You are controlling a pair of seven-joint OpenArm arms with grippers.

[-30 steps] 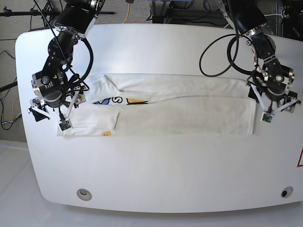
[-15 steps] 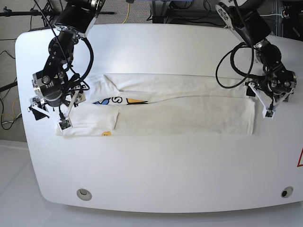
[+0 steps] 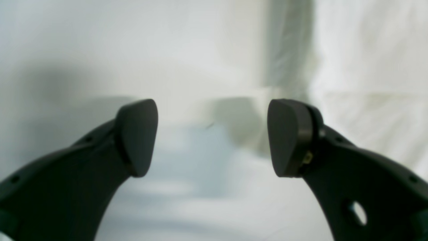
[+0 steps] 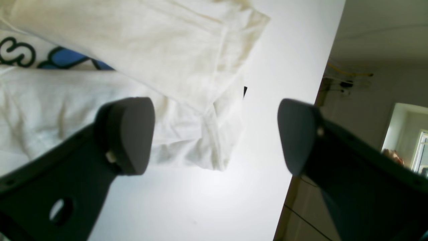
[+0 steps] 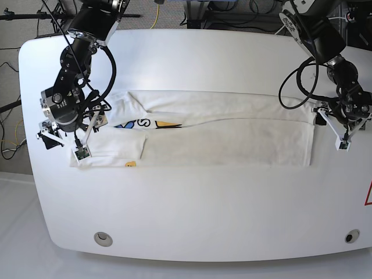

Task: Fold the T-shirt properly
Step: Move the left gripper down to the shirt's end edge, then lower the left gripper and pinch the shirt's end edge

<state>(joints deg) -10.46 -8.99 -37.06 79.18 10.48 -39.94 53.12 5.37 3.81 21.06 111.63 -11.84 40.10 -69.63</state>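
Across the middle of the white counter (image 5: 192,215), you have the white T-shirt (image 5: 226,142) laid out in a long, low, partly folded strip. Toward your right arm's end, a flap of cloth lies folded over, and beside it you can see part of the blue, yellow and black printed graphic (image 5: 148,124). Below that flap, at the shirt's near edge, sits the small yellow-orange mark (image 5: 131,164).

Your right gripper (image 4: 215,135) is over that end of the shirt, its jaws spread wide with nothing gripped between them. The right wrist view also shows a bit of the black neck tag (image 4: 245,92) poking out at the cloth's edge.

Your left gripper (image 3: 212,139) is at the opposite end, partly open and holding nothing; the shirt's edge shows between and behind its fingers, though that view is blurred.
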